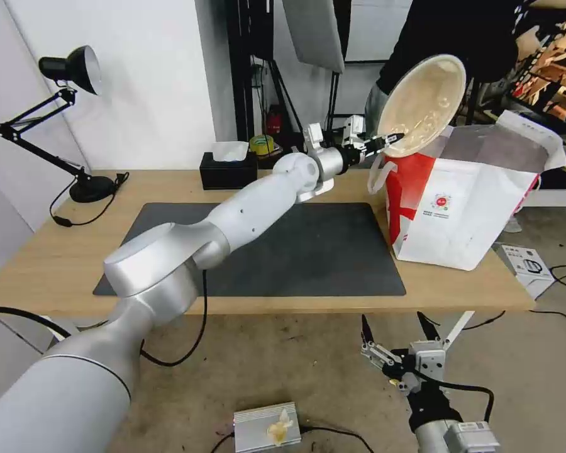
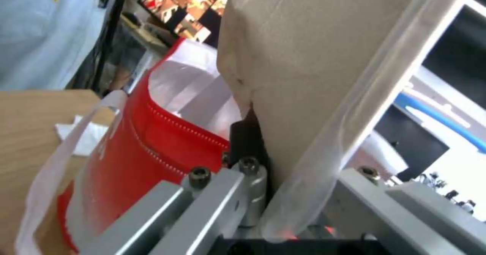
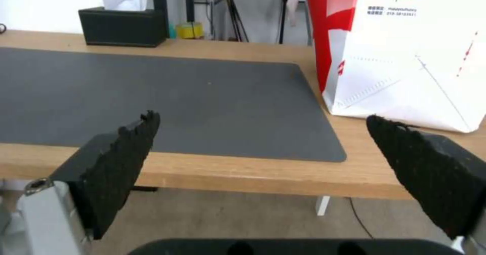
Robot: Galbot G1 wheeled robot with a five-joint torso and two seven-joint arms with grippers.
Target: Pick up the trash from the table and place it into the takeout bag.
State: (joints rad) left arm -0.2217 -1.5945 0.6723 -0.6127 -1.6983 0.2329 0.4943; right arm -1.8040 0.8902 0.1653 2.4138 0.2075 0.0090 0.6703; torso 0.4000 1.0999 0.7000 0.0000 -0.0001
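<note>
My right end effector [image 1: 396,328] hung low in front of the surface's [image 1: 44,264] near edge, a little above its top, fingers [image 3: 119,160] spread wide with nothing between them. Past that edge lay the dark grey mat [image 1: 308,251], bare under my left arm, which reached diagonally over it toward the far right corner. On the right end of the surface, just beside the mat's right edge, stood the takeout bag [image 1: 471,207], upright, mouth open, its red side panel facing the mat and a white loop handle [image 2: 56,160] hanging down that side. My left end effector [image 1: 383,141] was up at the bag's near rim, clamped on the edge of the shallow beige bowl [image 1: 424,104]. The bowl was tipped nearly on its side above the bag's opening, its inside facing me. At the far edge of the surface, well apart from the bag, sat the black tissue box [image 1: 228,170].
</note>
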